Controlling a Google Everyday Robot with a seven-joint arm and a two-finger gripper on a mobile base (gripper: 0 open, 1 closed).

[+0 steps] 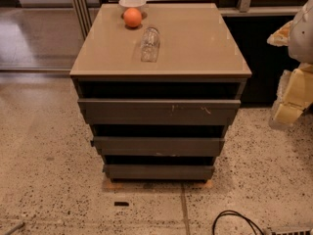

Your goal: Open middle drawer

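Three drawer fronts, and the middle drawer (157, 146) sits shut between the other two. The gripper (292, 94) hangs well apart beside the cabinet (195, 43), holding nothing. Looks like pre-approach, next it has to reach that front's edge

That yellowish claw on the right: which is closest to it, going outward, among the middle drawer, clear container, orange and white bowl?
From the gripper at the right edge:
1. middle drawer, front of the cabinet, its right end nearest.
2. clear container, lying mid-top.
3. orange, back left.
4. white bowl, just behind the orange.
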